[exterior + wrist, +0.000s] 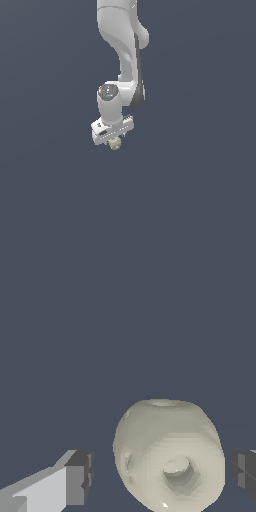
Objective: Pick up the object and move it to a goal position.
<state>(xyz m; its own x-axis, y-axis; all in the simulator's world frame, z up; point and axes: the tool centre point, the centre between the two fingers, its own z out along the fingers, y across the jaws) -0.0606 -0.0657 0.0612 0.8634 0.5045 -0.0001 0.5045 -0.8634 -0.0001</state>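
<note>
The tool [160, 471] stands open around the cream ball [169, 456], its dark pads [82, 476] clear of it on both sides, gripping nothing.

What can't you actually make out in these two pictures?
- Exterior view: the fingertips of the white gripper are too small to see, partly hidden by its body.
- Wrist view: the roundish beige-cream ball is cut off by the frame edge.
- Both views: whether the dark finger pads touch the ball; gaps show.
- No goal marker shows.
</note>
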